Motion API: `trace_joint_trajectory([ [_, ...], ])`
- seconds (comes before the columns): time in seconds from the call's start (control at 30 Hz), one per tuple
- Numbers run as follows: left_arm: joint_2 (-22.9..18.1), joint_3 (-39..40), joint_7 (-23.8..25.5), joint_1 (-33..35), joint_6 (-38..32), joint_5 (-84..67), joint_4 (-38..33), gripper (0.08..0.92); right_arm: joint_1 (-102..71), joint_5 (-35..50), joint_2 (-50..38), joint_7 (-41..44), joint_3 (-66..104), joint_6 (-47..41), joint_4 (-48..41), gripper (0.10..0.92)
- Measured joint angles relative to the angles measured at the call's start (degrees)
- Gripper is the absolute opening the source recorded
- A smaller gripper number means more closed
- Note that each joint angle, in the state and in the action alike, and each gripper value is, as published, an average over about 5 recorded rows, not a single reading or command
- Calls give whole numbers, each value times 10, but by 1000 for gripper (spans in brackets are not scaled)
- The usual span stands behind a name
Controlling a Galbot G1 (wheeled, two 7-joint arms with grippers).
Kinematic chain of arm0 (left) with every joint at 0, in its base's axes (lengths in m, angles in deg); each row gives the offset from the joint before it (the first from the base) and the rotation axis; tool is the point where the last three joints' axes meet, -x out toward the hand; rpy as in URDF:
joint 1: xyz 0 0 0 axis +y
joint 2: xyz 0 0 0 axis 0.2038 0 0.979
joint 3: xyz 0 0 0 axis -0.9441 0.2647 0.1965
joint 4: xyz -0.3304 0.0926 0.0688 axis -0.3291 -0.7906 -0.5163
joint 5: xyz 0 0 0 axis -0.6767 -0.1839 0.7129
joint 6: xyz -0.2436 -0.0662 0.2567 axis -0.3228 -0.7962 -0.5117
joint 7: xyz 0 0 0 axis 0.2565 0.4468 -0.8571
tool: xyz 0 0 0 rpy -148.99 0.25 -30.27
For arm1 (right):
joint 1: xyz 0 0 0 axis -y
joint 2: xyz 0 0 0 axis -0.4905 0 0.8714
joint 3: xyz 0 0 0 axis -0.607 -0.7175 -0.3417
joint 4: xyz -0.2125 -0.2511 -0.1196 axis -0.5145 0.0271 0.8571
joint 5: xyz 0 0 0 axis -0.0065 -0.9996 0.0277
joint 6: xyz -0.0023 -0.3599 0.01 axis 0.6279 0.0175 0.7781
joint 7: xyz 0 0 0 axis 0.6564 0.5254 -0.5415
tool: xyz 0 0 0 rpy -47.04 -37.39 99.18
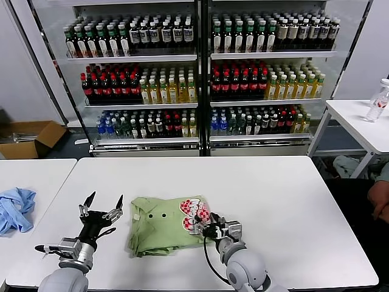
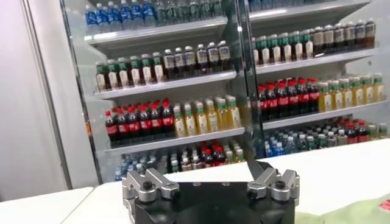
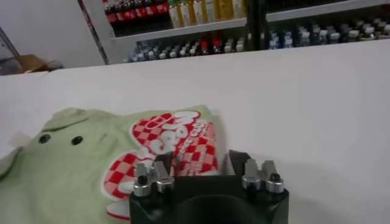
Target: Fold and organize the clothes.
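Observation:
The light green shirt lies folded into a rough rectangle on the white table, its two dark buttons up and its red-and-white graphic at its right edge. It also shows in the right wrist view with the graphic. My left gripper is open, raised just left of the shirt, holding nothing. My right gripper is open, low at the shirt's right edge by the graphic; its jaws straddle the cloth's edge without closing on it.
A light blue cloth lies on the separate table at the left. Drink-filled coolers stand behind the table. A side table with a bottle stands at the right. A cardboard box sits on the floor at the left.

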Motion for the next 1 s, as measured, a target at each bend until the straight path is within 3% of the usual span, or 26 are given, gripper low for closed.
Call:
trace_joint_trajectory([
  [0.53,-1,-12,6,1,-8,4,29,822,-10,-5,-10,17,10,5,19,161],
  [1.0,-6,-3,13,-9,-23,13,49,823,-80,-13,-81,58,128,4,124,150],
])
